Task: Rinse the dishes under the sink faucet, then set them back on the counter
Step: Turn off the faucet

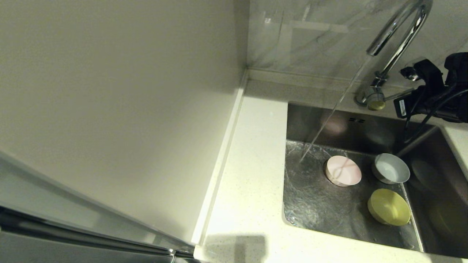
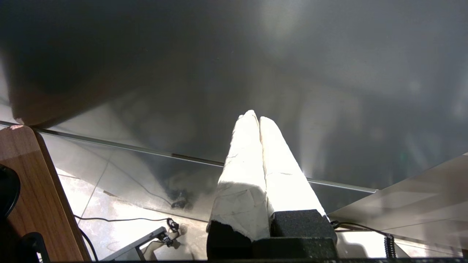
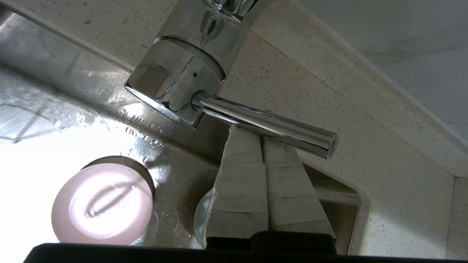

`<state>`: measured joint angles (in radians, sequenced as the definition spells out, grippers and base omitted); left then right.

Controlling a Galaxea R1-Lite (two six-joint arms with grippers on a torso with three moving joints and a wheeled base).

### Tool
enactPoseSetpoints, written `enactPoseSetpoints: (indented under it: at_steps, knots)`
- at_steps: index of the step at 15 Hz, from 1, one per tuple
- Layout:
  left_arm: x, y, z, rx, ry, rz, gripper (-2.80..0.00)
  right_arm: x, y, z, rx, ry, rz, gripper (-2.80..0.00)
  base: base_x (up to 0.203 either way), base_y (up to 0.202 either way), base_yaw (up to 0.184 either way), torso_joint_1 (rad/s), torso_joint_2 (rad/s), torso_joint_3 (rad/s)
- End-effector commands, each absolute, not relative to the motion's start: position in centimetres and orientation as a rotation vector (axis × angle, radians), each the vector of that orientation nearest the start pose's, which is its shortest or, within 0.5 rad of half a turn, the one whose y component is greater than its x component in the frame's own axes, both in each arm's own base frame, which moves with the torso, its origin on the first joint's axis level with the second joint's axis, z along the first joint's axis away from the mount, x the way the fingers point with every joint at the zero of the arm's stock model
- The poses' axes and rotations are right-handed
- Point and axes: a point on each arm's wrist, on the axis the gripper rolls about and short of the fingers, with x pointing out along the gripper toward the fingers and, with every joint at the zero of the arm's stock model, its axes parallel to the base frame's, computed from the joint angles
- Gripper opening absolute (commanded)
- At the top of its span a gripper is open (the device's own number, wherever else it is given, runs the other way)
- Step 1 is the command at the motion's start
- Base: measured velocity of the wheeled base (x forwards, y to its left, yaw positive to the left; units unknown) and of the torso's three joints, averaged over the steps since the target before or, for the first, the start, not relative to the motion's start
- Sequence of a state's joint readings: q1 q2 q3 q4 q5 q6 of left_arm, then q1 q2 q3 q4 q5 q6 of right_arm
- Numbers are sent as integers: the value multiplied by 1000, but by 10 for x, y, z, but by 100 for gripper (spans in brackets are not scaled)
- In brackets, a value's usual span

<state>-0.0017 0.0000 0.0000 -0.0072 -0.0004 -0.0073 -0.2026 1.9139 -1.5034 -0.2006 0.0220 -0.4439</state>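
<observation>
Three bowls stand in the steel sink point(image 1: 314, 208): a pale pink one point(image 1: 343, 170), a light grey one point(image 1: 391, 168) and a yellow-green one point(image 1: 389, 206). Water runs from the chrome faucet point(image 1: 396, 40) and lands on the sink floor just left of the pink bowl. My right gripper point(image 3: 260, 132) is shut, its taped fingertips pressed up against the underside of the faucet's side lever point(image 3: 263, 122), not clamped round it. The pink bowl point(image 3: 102, 202) and the grey bowl's rim point(image 3: 200, 219) show below it. My left gripper point(image 2: 257, 117) is shut and empty, parked out of the head view.
The white speckled counter point(image 1: 248, 175) lies left of the sink, bounded by a raised edge strip point(image 1: 219, 164) and the off-white wall panel point(image 1: 109, 91). My right arm's black body and cables point(image 1: 435, 91) hang over the sink's back right corner.
</observation>
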Motion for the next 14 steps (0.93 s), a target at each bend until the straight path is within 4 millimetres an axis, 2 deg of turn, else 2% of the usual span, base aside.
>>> enactPoseSetpoints:
  at_steps: [1,14]
  knots:
    - [-23,0,75,-8,-5,-2,-280,383,-78,262,-421,239,-130,-280,0,0,0,0,0,0]
    - [-23,0,75,-8,-5,-2,-280,387,-64,267,-280,179,-162,-280,0,0,0,0,0,0]
